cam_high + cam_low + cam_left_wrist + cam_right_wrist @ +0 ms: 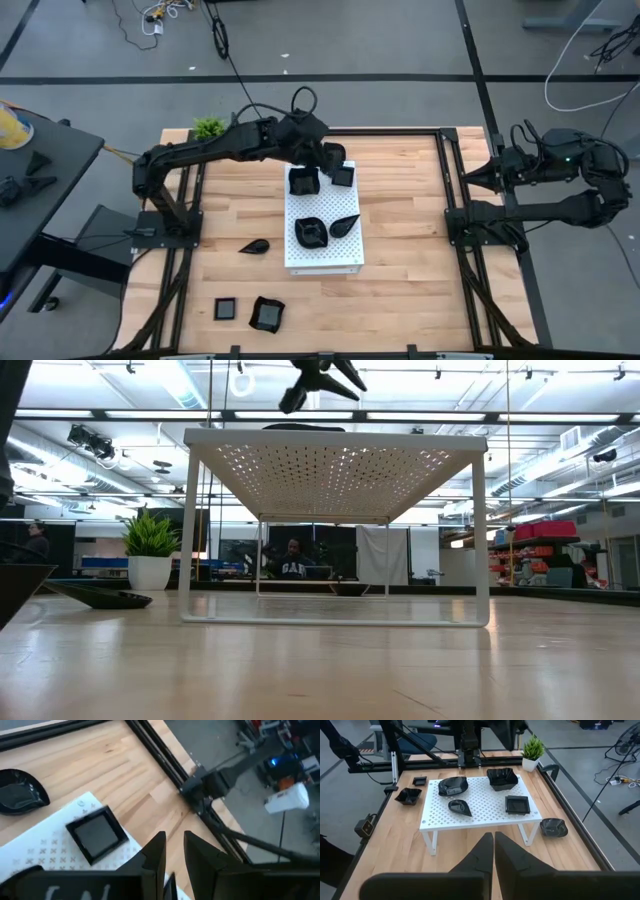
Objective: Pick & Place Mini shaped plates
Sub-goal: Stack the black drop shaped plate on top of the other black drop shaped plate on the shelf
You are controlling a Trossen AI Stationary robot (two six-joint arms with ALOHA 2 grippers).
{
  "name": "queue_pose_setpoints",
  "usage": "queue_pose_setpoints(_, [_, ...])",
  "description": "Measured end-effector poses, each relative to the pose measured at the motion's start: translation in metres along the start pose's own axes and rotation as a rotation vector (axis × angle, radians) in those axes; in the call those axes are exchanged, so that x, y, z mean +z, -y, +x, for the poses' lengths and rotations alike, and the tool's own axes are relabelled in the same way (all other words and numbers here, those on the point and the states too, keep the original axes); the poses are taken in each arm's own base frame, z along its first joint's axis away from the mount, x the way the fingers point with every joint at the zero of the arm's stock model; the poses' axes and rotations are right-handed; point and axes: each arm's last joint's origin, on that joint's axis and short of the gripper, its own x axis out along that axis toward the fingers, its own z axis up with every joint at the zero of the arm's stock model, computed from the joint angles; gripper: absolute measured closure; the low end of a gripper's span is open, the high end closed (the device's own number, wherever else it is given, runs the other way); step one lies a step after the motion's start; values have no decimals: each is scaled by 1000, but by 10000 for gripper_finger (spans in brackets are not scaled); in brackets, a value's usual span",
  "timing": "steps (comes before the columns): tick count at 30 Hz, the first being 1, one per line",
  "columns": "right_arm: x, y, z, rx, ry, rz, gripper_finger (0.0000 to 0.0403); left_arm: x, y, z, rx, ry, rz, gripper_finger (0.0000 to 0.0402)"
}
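Observation:
Mini shaped plates, all glossy black, lie on a white perforated rack (325,255): a wavy one (303,180), a square one (343,176) (96,833), a wavy bowl (311,231) and a teardrop (345,225). A leaf-shaped one (254,246), a small square (226,309) and a wavy one (266,314) lie on the table. My left gripper (174,847) hangs above the rack's far end (333,155), beside the square plate. A narrow gap shows between its fingers, with nothing in it. My right gripper (493,840) waits shut at the table's right edge (470,178).
One more black plate (553,827) (20,795) lies on the wood by the rack's far right leg. A small potted plant (209,127) stands at the far left corner. Black frame rails (445,190) run along the table's sides. A person (292,565) sits in the room behind.

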Motion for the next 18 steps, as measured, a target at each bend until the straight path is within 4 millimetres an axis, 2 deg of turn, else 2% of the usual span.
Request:
queue_pose_setpoints(8, [0, 0, 0, 0, 0, 0, 381, -12, 9, -13, -30, -6, 99, 328])
queue_pose_setpoints(12, [0, 0, 0, 0, -1, 0, 381, -31, -4, -17, -52, 0, 61, 328])
queue_pose_setpoints(18, [0, 0, 0, 0, 0, 0, 381, -57, -27, -50, -8, -33, 148, 328])
